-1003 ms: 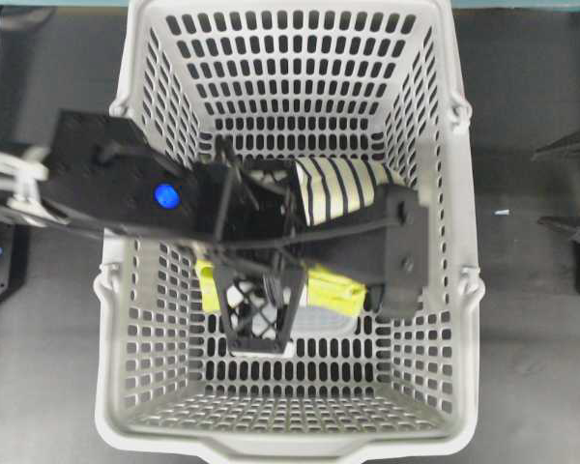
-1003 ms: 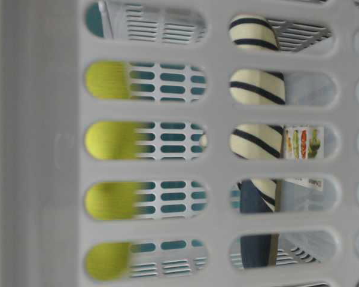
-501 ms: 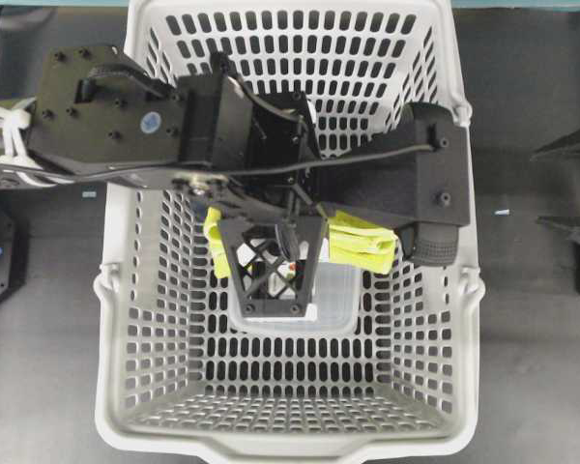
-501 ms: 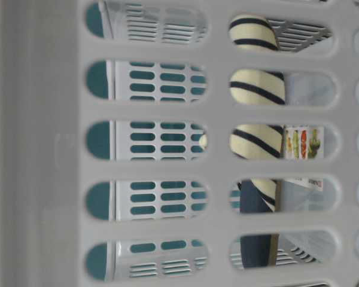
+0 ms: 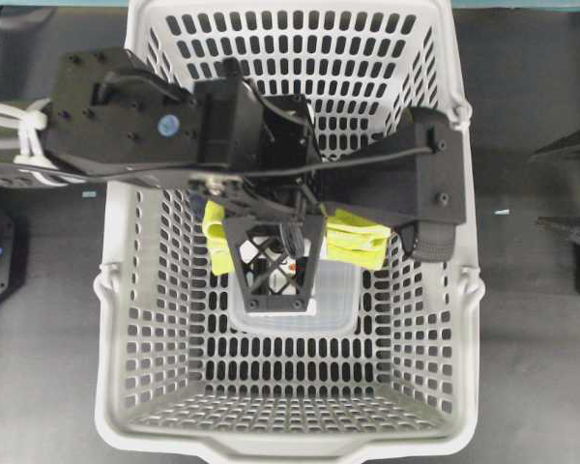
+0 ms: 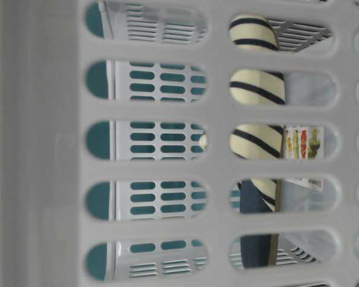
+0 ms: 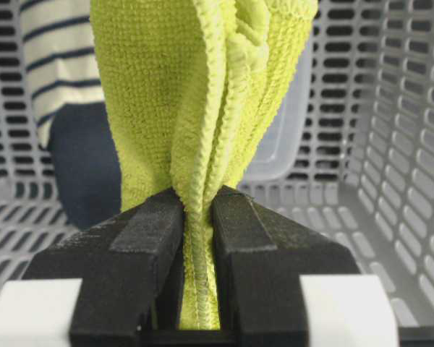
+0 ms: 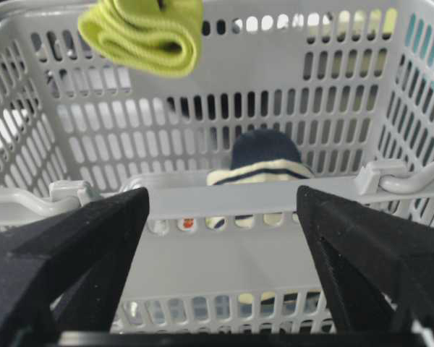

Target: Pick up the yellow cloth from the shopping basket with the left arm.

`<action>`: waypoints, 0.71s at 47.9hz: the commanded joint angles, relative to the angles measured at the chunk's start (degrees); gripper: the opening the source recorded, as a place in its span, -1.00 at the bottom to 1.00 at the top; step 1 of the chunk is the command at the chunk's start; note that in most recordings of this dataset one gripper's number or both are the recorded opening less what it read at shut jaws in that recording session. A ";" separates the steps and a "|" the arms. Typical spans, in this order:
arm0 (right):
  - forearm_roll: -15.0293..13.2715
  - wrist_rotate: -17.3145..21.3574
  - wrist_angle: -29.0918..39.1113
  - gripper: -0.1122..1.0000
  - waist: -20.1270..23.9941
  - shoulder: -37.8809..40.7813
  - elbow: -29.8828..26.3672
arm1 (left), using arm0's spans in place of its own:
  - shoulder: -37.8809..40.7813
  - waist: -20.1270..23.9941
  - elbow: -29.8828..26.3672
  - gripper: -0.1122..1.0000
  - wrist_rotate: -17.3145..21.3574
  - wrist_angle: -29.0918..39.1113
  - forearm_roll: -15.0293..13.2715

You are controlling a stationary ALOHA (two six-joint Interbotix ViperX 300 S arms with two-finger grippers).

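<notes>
Pinching the yellow cloth (image 7: 202,116), our left fingers (image 7: 141,253) press together on its bunched folds, and the terry fabric stands up between them in the left wrist view. From overhead we see the left gripper (image 5: 274,280) hanging over the middle of the shopping basket (image 5: 435,387), its lattice frame pointing down, with the cloth showing as yellow flaps on either side of it, one at the left and a larger folded one at the right. In our right wrist view the cloth (image 8: 145,32) hangs in the air inside the basket near its top, clear of the floor, rolled into a soft loop.

Our left arm (image 5: 126,121), with its blue dot, reaches in from the left across the basket's rim. Our right fingers (image 8: 79,246) stand spread wide, just outside the basket wall, with nothing between them.

On the basket floor we can make out a clear plastic container (image 5: 333,309) beneath the left gripper. A cream-and-navy striped slipper (image 8: 260,166) lies deeper in the basket; through the slots in the table-level view we see its stripes (image 6: 257,86) and a small printed label (image 6: 302,142) beside it. The basket rests on a dark desk (image 5: 536,319).
</notes>
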 commanded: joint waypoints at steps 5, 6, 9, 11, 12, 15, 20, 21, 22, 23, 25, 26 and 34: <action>0.09 0.09 -0.26 0.61 -0.18 -0.18 -0.44 | -4.66 -0.09 4.92 -0.66 -0.35 -2.64 0.18; 0.09 0.09 -0.26 0.61 -0.18 -0.18 -0.44 | -4.92 -0.09 5.54 -0.66 -0.62 -3.25 0.18; 0.09 0.09 -0.18 0.61 -0.18 -0.35 -0.35 | -5.98 -0.18 7.82 -0.66 -0.79 -5.71 0.18; 0.09 0.09 -0.18 0.61 -0.18 -0.44 -0.35 | -6.50 -0.26 8.96 -0.66 -0.70 -6.68 0.18; 0.18 0.09 -0.26 0.61 -0.18 -0.53 -0.35 | -6.68 -0.26 9.40 -0.66 -0.62 -7.12 0.18; 0.09 0.09 -0.44 0.61 -0.18 -0.79 -0.35 | -7.29 -0.35 10.46 -0.66 -0.44 -7.47 0.18; 0.18 0.09 -0.26 0.62 -0.18 -1.23 -0.44 | -7.47 -0.44 10.99 -0.66 -0.09 -7.47 0.18; 0.18 0.18 -0.18 0.62 -0.18 -1.32 -0.53 | -7.47 -0.44 11.16 -0.66 -0.09 -7.47 0.18; 0.18 0.18 -0.18 0.62 -0.18 -1.41 -0.35 | -7.47 -0.44 11.25 -0.66 0.00 -7.56 0.18; 0.09 0.18 -0.09 0.61 -0.18 -1.49 -0.35 | -7.47 -0.44 11.43 -0.66 0.00 -7.56 0.18; 0.09 0.18 0.00 0.61 -0.18 -1.58 -0.35 | -7.56 -0.35 11.51 -0.66 0.00 -7.56 0.18; 0.09 0.18 0.00 0.61 -0.18 -1.67 -0.26 | -7.65 -0.35 11.60 -0.66 0.00 -7.56 0.18; 0.09 0.18 0.97 0.61 -0.35 -1.67 -0.09 | -7.65 -0.18 11.60 -0.66 0.09 -7.56 0.09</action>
